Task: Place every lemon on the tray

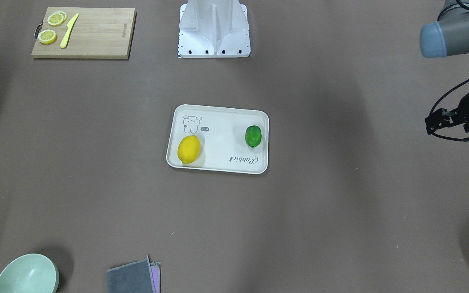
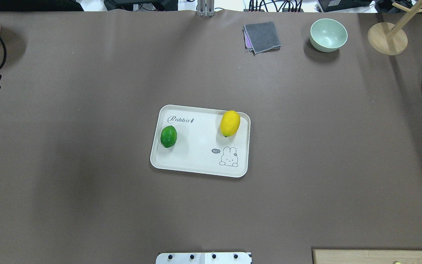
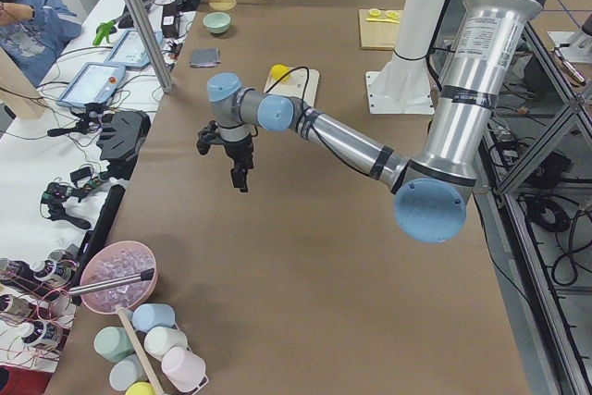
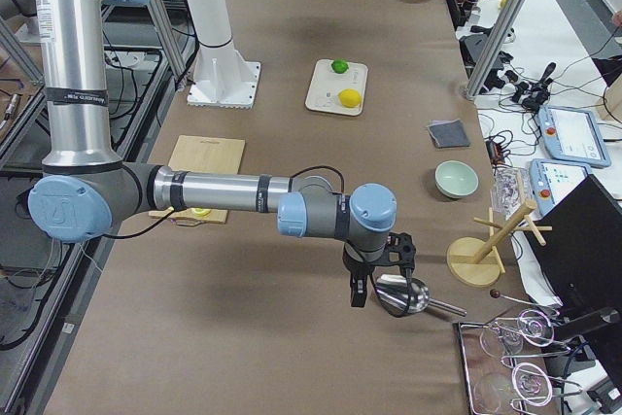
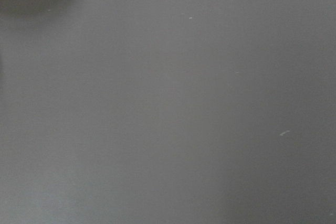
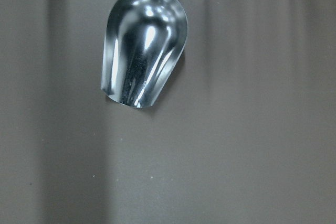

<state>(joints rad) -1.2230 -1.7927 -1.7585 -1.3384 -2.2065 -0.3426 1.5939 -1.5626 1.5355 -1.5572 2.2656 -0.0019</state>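
The left arm drops from its shoulder to a bent elbow. From there its forearm stretches low and nearly level toward the robot's left end of the tabletop. Its left claw points straight down over bare surface, well apart from the tray. The claw shows in full only in the left view, and its wrist camera sees nothing but tabletop, so I cannot tell how far the fingers stand apart.

The right arm mirrors this pose, with an upright upper arm and the forearm held level out toward the robot's right end. Its right claw hangs pointing down well above a metal scoop that lies on the tabletop. Its opening cannot be told either.

There is one tray, in the middle of the tabletop, and two lemons, both on it. The yellow lemon lies at the end on the robot's right, near the far rim. The green lemon lies at the end on the robot's left, beside the printed script. The two are well apart, and neither claw is near them.

One wooden cutting board sits near the robot's base on its right. It carries three lemon slices, two of them overlapping, and one yellow knife. At the far edge there are one pale green bowl and one folded grey cloth.
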